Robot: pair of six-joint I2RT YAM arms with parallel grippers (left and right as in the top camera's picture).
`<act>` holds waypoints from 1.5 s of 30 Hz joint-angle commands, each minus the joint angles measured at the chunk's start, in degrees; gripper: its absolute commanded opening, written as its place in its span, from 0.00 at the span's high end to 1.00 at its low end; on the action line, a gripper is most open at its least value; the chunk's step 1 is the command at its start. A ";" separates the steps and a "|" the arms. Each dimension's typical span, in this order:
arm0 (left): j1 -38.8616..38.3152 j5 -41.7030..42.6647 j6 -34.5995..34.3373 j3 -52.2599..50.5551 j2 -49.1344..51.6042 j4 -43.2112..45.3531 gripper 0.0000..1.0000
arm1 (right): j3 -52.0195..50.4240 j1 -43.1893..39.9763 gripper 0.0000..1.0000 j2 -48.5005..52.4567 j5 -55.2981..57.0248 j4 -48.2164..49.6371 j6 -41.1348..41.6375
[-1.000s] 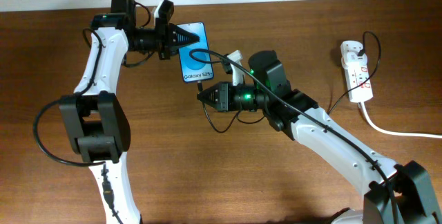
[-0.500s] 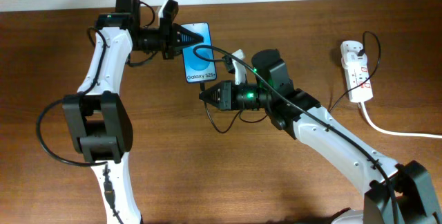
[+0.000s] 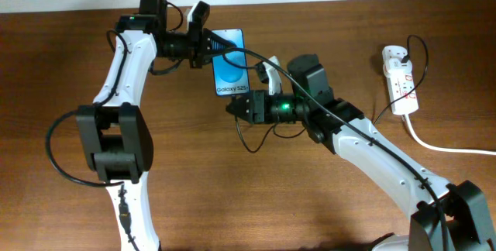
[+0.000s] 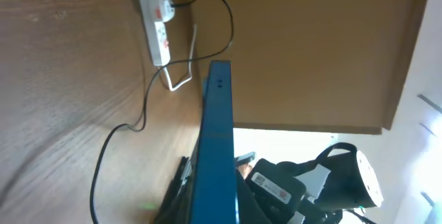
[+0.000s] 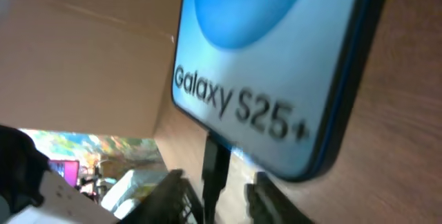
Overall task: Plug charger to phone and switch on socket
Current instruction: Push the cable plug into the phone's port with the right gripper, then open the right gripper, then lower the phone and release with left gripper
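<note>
Left pincer [image 3: 211, 43]: clenched on the phone, gripping its long edge near the end far from the text strip.
Phone [image 3: 232, 65]: reaches out from the left pincer's tips toward the right pincer, blue screen up. Its "Galaxy S25+" end lies just ahead of the right pincer's tips. In the left wrist view it shows edge-on, a thin blue bar running straight out from that pincer.
Right pincer [image 3: 232, 105]: letting go of the charger's plug, its 2 fingers opening on either side of it.
Charger [image 5: 215, 165]: the small black plug stands between the right pincer's fingers and points forward from their tips. Its tip meets the phone's bottom edge under the word "Galaxy"; how far in it sits cannot be told. The thin black cable loops just behind and below the right pincer, then trails back along that arm toward the socket.
Socket [image 3: 401, 80]: on the table [image 3: 232, 204], well apart from both pincers, far behind the right one and past its arm. Red-orange marks show on its face, but the switch positions are too small to read.
White cord [image 3: 434, 144]: leaves the socket's end on the side away from both pincers.
</note>
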 commanded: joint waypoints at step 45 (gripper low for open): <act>-4.39 -45.24 3.26 0.15 11.56 -4.44 0.93 | 0.87 -14.29 0.13 -1.51 -3.23 -13.29 -11.65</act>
